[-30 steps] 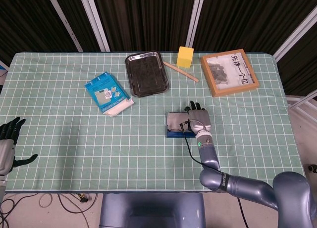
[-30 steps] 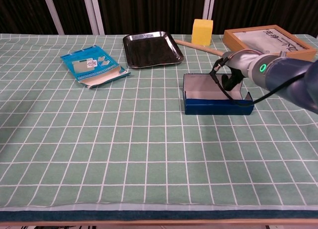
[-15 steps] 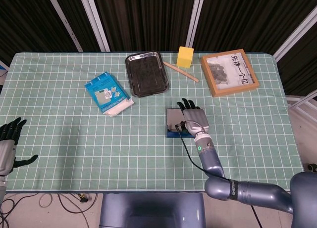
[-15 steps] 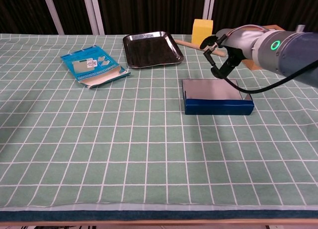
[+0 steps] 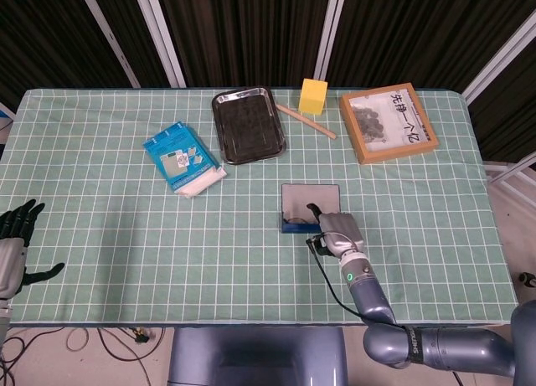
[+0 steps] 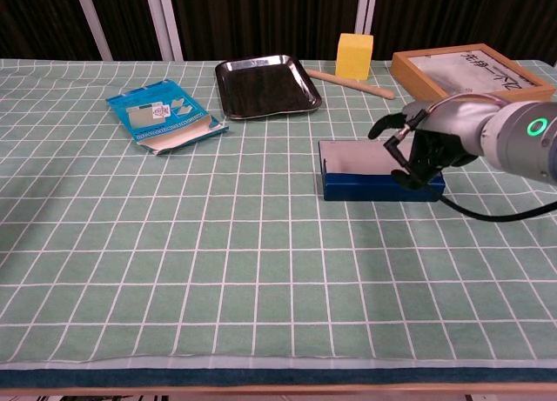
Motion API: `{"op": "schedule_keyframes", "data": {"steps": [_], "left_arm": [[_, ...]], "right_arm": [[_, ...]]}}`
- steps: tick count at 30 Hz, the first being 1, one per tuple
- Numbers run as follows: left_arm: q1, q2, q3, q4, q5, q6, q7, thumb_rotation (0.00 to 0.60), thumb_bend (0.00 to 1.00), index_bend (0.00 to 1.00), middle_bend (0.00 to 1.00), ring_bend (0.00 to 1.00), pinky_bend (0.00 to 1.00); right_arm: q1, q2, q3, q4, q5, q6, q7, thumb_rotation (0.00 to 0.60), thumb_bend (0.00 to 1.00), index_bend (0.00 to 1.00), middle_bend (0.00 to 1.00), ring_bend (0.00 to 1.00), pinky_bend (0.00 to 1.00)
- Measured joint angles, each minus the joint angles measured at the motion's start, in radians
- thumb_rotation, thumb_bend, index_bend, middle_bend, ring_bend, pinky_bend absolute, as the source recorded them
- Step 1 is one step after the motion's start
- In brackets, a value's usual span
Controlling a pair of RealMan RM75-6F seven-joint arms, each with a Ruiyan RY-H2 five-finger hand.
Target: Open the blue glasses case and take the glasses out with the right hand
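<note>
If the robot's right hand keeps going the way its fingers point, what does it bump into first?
Probably the blue glasses case: the right hand hangs over its right end, fingers curled down toward it. Depth is hard to judge.

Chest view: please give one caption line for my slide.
Right robot hand reaches down at the right end of the blue glasses case on the green checked table.

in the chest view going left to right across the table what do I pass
Blue packet → steel tray → yellow block → right hand on the blue glasses case's right end → wooden framed picture.
</note>
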Motion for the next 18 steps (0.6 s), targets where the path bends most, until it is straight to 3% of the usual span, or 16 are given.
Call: {"op": "schedule_keyframes", "data": {"steps": [18], "left_arm": [[0.000, 0.003, -0.002, 0.001, -0.004, -0.004, -0.010, 0.600, 0.00, 0.00, 0.00, 0.00, 0.00]], "right_arm": [[0.052, -0.078, -0.033, 0.048, 0.061, -0.002, -0.049, 0.600, 0.59, 0.16, 0.97, 1.00, 1.00]]}}
